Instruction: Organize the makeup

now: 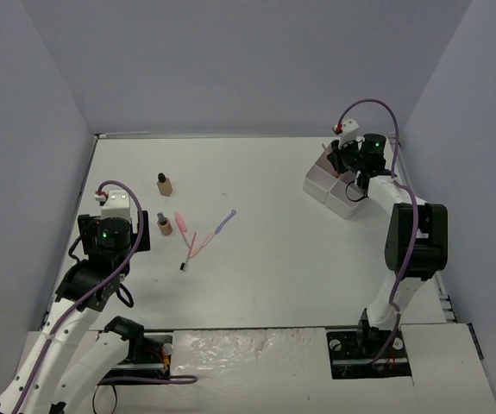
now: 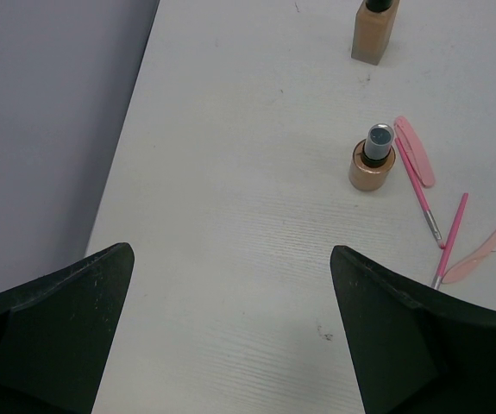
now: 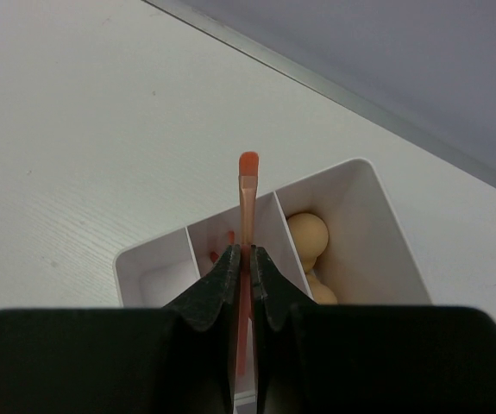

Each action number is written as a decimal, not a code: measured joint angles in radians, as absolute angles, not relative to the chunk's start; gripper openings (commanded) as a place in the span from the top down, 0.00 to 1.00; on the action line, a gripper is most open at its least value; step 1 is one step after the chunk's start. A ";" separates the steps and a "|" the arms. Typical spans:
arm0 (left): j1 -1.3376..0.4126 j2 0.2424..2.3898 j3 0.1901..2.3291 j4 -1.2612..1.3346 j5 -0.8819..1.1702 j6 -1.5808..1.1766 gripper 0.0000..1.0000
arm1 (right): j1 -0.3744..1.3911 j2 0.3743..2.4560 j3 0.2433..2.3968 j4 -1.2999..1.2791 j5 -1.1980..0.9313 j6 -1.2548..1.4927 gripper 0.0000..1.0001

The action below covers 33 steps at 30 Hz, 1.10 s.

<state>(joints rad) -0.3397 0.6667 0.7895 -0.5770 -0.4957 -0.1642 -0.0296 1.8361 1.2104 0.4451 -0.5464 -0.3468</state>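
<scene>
A white table [image 1: 273, 259] with a faint wood grain forms the floor of a booth closed in by plain, pale lilac walls [image 1: 248, 60]. A metal strip [image 1: 230, 135] runs along the seam at the back.

At the upper right of the top view sits a white tray [image 1: 317, 184], partly hidden by the right arm's wrist above it. The right pincer [image 3: 243, 254] is pinched narrow on an orange makeup brush. The brush's flat tip points past the tray's far rim, in line with its middle section. Two beige sponges [image 3: 307, 233] lie in the section to the right of that.

In the left half of the top view, two tan bottles [image 1: 164, 183] stand upright and apart. Pink and purple makeup brushes and brow razors are strewn just right of the nearer bottle.

The left pincer [image 2: 230, 254] hangs spread wide, gripping nothing, at the lower left of the bottles. Open table lies between it and the nearer one.
</scene>
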 measured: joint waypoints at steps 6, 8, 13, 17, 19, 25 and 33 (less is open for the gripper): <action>-0.340 0.669 0.789 -0.577 -0.495 -0.164 0.03 | -0.030 1.835 1.221 0.445 -0.551 -0.356 0.92; -0.340 0.669 0.789 -0.577 -0.495 -0.164 0.03 | -0.030 1.835 1.221 0.446 -0.551 -0.361 0.92; -0.340 0.669 0.789 -0.577 -0.495 -0.164 0.03 | -0.032 1.838 1.219 0.452 -0.551 -0.369 0.90; -0.340 0.669 0.788 -0.577 -0.495 -0.164 0.03 | -0.032 1.846 1.218 0.453 -0.550 -0.375 0.83; -0.340 0.669 0.788 -0.576 -0.495 -0.164 0.03 | -0.032 1.847 1.212 0.453 -0.550 -0.378 0.80; -0.340 0.669 0.788 -0.574 -0.494 -0.164 0.03 | -0.032 1.846 1.204 0.452 -0.549 -0.387 0.61; -0.340 0.705 0.797 -0.597 -0.433 -0.228 0.03 | -0.020 1.716 1.187 0.409 -0.522 -0.286 0.13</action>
<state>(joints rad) -0.3397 0.7051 0.7967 -0.5967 -0.4329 -0.2275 -0.0203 1.7157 1.1869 0.4095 -0.5224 -0.2856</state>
